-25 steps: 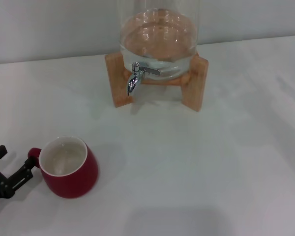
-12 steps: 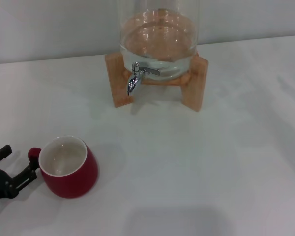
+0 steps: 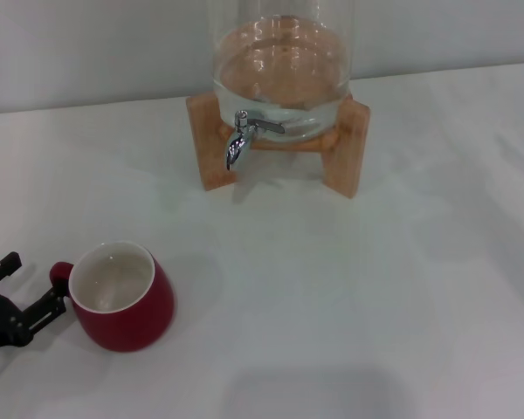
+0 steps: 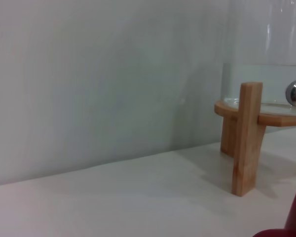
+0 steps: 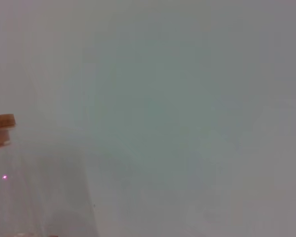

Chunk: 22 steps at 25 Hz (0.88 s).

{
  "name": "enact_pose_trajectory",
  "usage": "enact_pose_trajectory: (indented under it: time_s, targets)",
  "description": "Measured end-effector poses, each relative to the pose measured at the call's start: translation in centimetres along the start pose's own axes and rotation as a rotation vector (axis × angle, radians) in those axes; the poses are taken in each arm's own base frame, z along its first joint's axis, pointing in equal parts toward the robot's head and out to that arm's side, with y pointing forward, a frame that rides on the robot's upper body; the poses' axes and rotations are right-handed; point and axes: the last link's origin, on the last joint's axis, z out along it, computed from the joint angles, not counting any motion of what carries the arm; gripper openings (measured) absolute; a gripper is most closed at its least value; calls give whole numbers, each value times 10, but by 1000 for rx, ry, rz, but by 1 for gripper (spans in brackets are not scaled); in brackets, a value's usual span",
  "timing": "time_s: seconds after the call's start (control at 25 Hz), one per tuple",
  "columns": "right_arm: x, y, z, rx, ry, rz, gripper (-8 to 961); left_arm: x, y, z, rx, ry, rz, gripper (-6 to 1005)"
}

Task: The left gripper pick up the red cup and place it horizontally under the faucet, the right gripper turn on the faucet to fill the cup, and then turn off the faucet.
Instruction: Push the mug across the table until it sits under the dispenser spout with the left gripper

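The left gripper (image 3: 22,292) stands wide, its fingers open toward the handle of the red cup (image 3: 122,297), not yet holding it. The cup sits upright just beyond the claw, well apart from the faucet (image 3: 237,140). To grasp well, I think the claw should advance until the handle lies between the fingers, then squeeze firmly.

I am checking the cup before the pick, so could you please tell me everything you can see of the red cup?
The red cup is a small, rounded, glossy mug, seemingly ceramic, cream-white inside, and looks empty. It stands upright on the white table, mouth up, well in front of the faucet. Its red loop handle points toward the left end effector, whose open fingers reach the handle; contact is unclear.
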Motion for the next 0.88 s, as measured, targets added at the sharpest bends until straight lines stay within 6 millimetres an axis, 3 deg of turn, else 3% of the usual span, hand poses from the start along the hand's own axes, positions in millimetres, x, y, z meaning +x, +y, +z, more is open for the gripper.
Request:
enact_pose_trajectory:
  time_s: [0.88]
  targets:
    - [-1,0,-1,-1,-10,7,795,1,-2,4,5,-9,4,817]
